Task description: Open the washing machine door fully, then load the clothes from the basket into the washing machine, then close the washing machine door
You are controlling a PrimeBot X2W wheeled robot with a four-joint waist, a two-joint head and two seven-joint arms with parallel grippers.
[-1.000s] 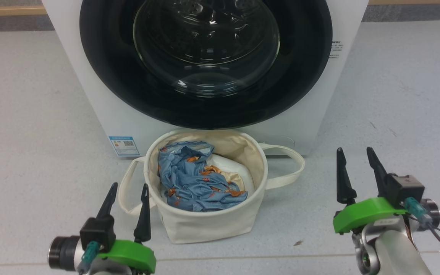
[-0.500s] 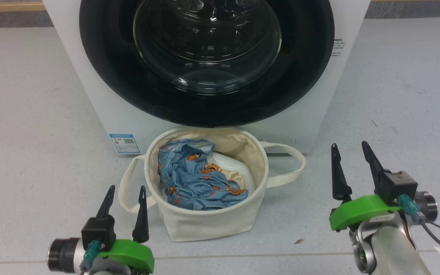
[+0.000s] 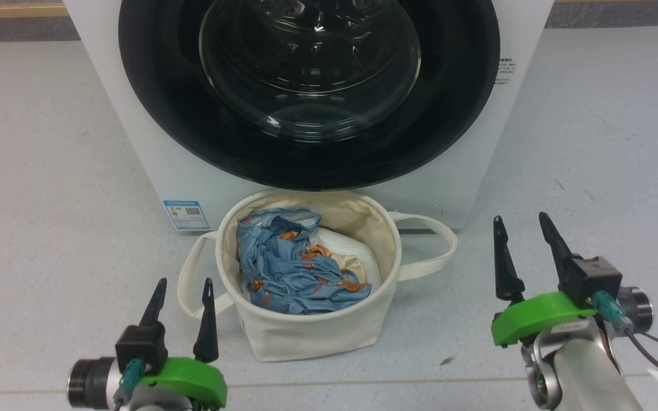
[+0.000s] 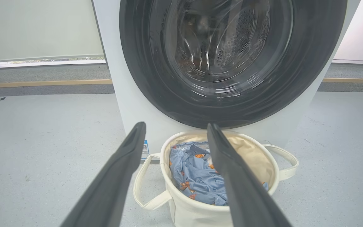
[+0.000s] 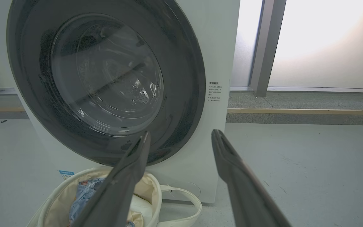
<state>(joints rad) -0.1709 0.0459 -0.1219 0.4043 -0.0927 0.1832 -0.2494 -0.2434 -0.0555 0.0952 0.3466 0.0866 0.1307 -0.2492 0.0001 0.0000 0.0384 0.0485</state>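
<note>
1. Nearest the lens, left gripper and right gripper, both spread and empty, could slip on the glossy door;
2. basket, holding clothes, stands just under that shut door; swung, it might snag the rim;
3. both grippers held low, flanking basket, pointed at machine.

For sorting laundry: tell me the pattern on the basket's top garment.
The top garment is denim-blue with small orange prints; head view shows it best.

Tapered black fingers, green mounts, silver wrists, teal-plugged cables
</note>
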